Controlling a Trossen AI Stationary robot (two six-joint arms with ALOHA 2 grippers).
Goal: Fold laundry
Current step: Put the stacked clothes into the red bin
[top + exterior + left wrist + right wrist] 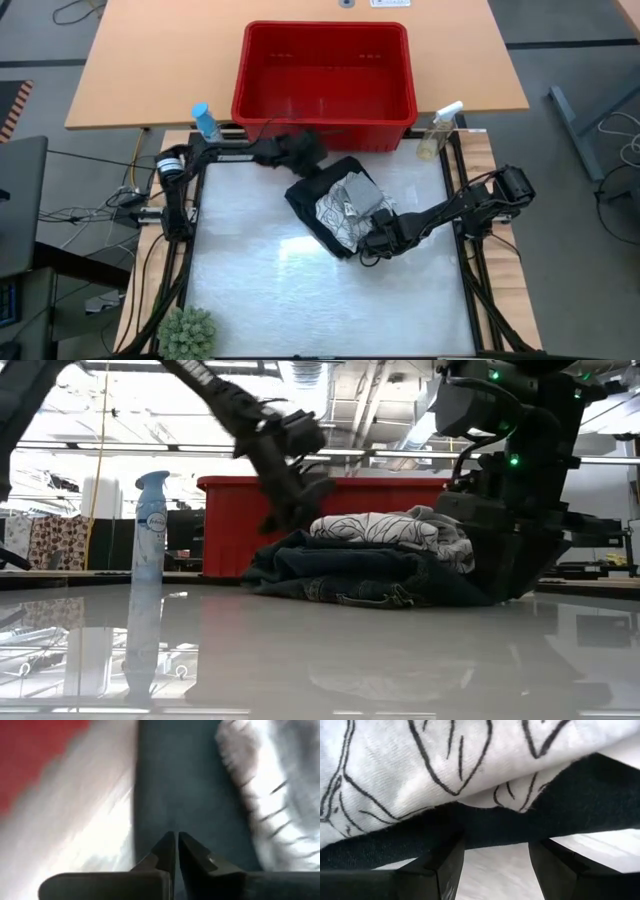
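My right pincer (372,243), fingers spread, stays still, low against the jeans' near edge; the leaf-print cloth (445,765) rests just above. My left pincer (176,851), pressed together, hovers over the jeans' far side.

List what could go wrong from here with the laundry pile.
1. The right gripper is open, low against the edge of the dark jeans; closing may catch only the jeans and drag them from under the leaf-print cloth, undoing the stack.
2. The left gripper is shut over the jeans near the red basket; pushing may bunch the denim.
3. The small grey cloth on top could slide off.
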